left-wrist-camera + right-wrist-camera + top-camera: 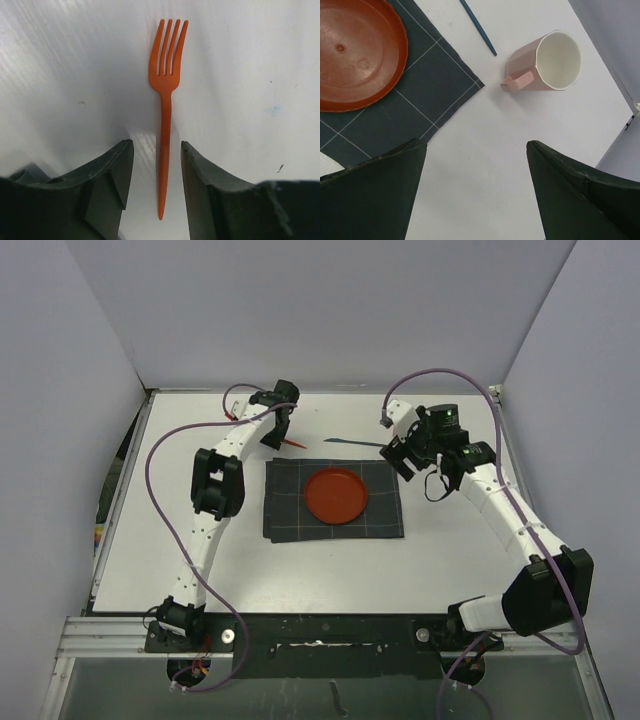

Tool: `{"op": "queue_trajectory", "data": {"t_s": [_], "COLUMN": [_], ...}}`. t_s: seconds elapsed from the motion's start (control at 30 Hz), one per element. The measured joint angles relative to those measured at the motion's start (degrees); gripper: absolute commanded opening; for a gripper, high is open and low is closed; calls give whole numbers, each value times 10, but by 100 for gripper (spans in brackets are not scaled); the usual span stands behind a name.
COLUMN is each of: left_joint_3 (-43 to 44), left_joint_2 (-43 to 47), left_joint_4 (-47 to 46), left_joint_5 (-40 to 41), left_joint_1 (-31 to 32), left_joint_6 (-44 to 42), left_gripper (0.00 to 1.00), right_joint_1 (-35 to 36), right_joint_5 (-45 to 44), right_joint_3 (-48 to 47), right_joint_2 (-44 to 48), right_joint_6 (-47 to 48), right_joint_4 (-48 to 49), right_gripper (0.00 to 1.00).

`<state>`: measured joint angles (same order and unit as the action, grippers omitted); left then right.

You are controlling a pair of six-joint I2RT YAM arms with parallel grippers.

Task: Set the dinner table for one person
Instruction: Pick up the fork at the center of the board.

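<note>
1. Under both arms: large flat white dinner table (330,580), dark grid-lined cloth mat (290,520) at centre bearing round orange-red plate (336,496).
2. Left gripper (156,155): fingers parted, straddling orange plastic fork (164,130), not touching.
3. Right gripper (476,145): fingers spread wide, empty, near pink mug (545,62).

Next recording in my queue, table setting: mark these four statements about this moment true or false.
1. The plate sits on the dark mat. True.
2. The fork lies on the plate. False: it lies on the white table, its handle between the fingers of the open left end effector.
3. The right end effector grips the mug. False: it is open and empty, and the mug is apart from it.
4. The mug is off the dark mat. True.
</note>
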<state>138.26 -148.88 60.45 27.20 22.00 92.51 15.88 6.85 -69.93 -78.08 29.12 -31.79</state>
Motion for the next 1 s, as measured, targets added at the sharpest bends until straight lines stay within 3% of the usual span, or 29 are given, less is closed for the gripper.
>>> {"op": "queue_trajectory", "data": {"t_s": [0.33, 0.47, 1.0], "left_joint_3": [0, 9, 45], "left_joint_2": [-4, -11, -34], "left_joint_4": [-23, -26, -15], "left_joint_5": [-9, -11, -29], "left_joint_1": [-5, -8, -16], "left_joint_6": [-13, -12, 29], "left_gripper": [41, 31, 31], "right_joint_1": [-6, -11, -21], "right_joint_5": [2, 2, -5], "right_joint_3": [5, 5, 6], "right_joint_2": [-14, -14, 2], "right_joint_6": [0, 0, 21], "right_joint_4": [-1, -1, -13], "right_gripper": [85, 85, 81]}}
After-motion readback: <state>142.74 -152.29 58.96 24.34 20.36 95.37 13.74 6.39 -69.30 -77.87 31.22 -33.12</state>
